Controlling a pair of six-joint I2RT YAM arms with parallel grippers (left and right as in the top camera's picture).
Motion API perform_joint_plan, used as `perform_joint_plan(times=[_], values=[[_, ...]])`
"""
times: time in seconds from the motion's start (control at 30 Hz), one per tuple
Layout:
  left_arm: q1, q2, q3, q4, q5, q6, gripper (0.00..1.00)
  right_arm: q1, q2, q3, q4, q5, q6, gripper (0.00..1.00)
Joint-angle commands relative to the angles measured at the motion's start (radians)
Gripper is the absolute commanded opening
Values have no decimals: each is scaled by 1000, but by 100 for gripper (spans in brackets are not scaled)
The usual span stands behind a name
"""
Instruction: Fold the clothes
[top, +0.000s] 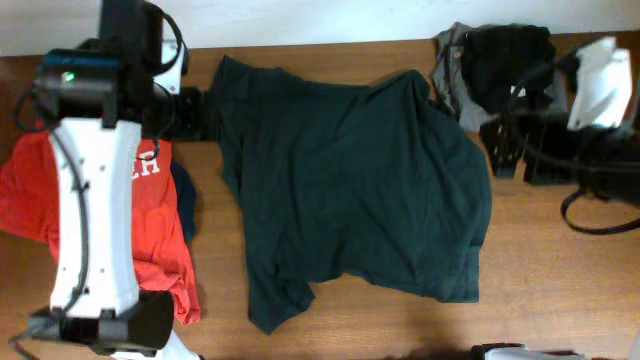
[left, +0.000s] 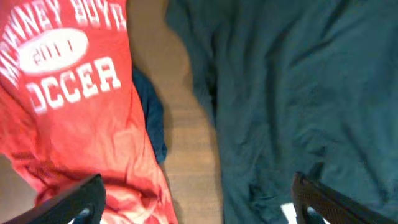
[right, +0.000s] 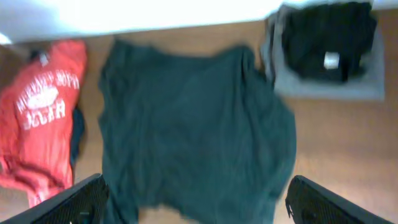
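Your dark T-shirt (top: 350, 190) lies spread but rumpled in the middle of the counter (top: 560, 290). Both the left gripper (left: 199, 208) and the right gripper (right: 199, 205) gape wide and hold nothing. Watch the left one: it hangs over the gap beside the red T-shirt (left: 68, 124) and could pinch that instead. Folding over the bunched hem would likely lock creases in. You can read "2011" and "SOCCER" on the red shirt; no lettering shows on the dark one.
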Motion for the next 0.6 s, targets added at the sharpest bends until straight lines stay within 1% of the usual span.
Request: perform_joint_plan(times=[0.0, 0.07, 0.1, 0.17, 0.3, 0.33, 0.37, 0.43, 0.5, 0.57], values=[[38, 16, -250, 118, 34, -35, 92, -1, 14, -152, -6, 19, -14, 96], [56, 16, -360, 223, 81, -35, 89, -1, 18, -196, -1, 19, -19, 95], [62, 16, -432, 303, 103, -35, 84, -1, 19, -230, 13, 19, -19, 93], [68, 16, -546, 435, 131, -35, 76, -1, 19, -278, 40, 15, -19, 92], [77, 16, -752, 657, 164, -34, 50, -1, 19, -332, 66, 16, -19, 90], [81, 16, -794, 700, 179, -34, 40, -1, 19, -346, 75, 16, -19, 89], [85, 16, -834, 750, 198, -34, 35, -1, 19, -353, 80, 16, -19, 88], [87, 16, -914, 849, 244, -34, 30, -1, 19, -369, 93, 15, -19, 88], [87, 16, -997, 962, 288, -35, 30, -1, 19, -378, 97, 15, -19, 88], [87, 16, -1060, 1043, 293, -36, 30, -1, 19, -379, 97, 16, -19, 87]])
